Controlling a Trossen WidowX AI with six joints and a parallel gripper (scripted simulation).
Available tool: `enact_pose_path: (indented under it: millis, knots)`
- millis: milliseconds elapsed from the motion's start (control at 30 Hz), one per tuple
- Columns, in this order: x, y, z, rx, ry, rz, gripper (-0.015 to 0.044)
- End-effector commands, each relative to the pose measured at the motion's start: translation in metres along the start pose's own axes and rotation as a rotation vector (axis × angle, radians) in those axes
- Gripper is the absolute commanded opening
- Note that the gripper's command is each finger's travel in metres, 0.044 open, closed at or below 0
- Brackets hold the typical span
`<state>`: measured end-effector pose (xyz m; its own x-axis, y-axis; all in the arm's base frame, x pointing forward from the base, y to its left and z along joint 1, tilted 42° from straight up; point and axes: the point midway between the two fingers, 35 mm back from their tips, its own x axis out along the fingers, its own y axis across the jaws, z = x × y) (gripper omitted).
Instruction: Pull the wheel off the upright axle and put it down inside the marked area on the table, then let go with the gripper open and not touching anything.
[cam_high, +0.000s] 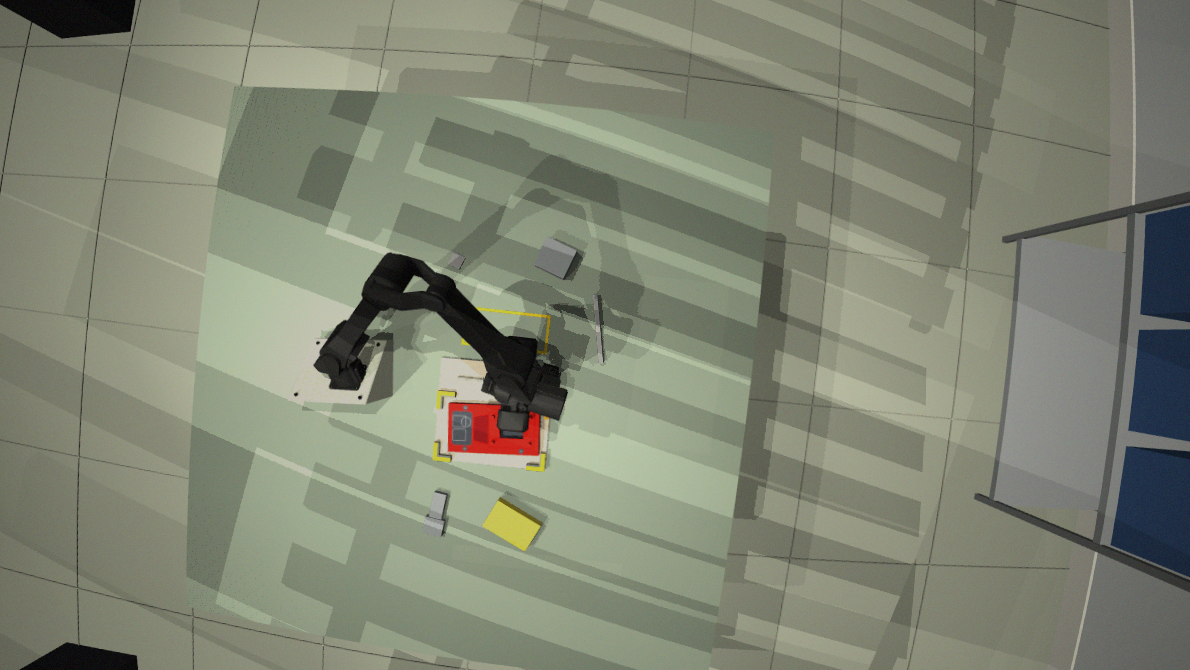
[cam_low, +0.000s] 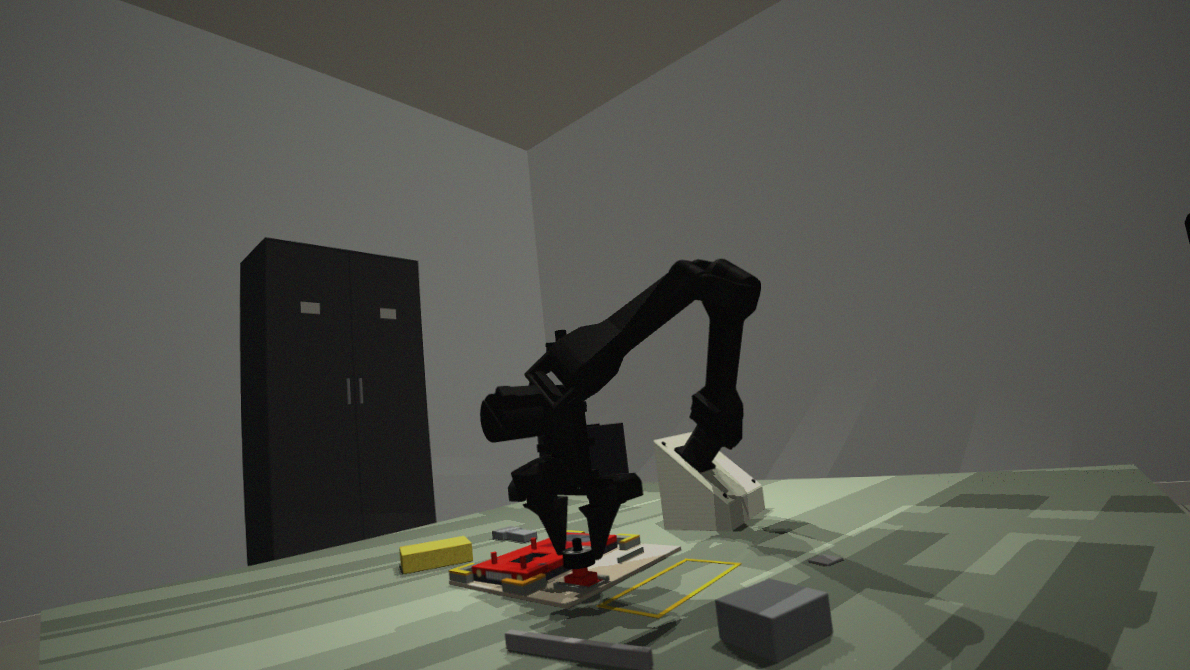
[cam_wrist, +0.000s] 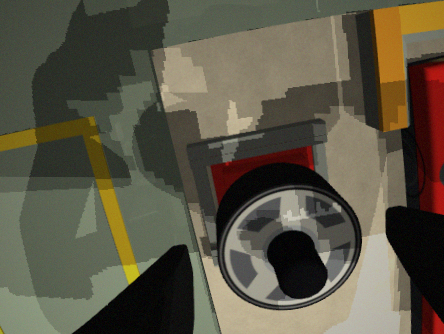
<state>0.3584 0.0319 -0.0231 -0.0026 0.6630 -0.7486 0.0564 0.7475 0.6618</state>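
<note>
End effector (cam_wrist: 293, 291) was open, fingers straddling the wheel (cam_wrist: 290, 238) without touching, wheel sat on its upright axle (cam_wrist: 297, 266) near the counter's (cam_low: 916, 582) middle, yellow-outlined area (cam_wrist: 100, 171) just beside.
</note>
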Motion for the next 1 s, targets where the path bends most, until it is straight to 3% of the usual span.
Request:
enact_pose_path:
  millis: [0, 67, 367, 567, 967]
  knots:
    - [0.0, 0.0, 0.0, 0.0, 0.0, 0.0, 0.0274]
    - [0.0, 0.0, 0.0, 0.0, 0.0, 0.0, 0.0221]
    - [0.0, 0.0, 0.0, 0.0, 0.0, 0.0, 0.0161]
    - [-0.0011, 0.0, 0.0001, 0.0, 0.0, 0.0, 0.0004]
    - [-0.005, -0.0001, 0.0003, 0.0, -0.001, 0.0, 0.0]
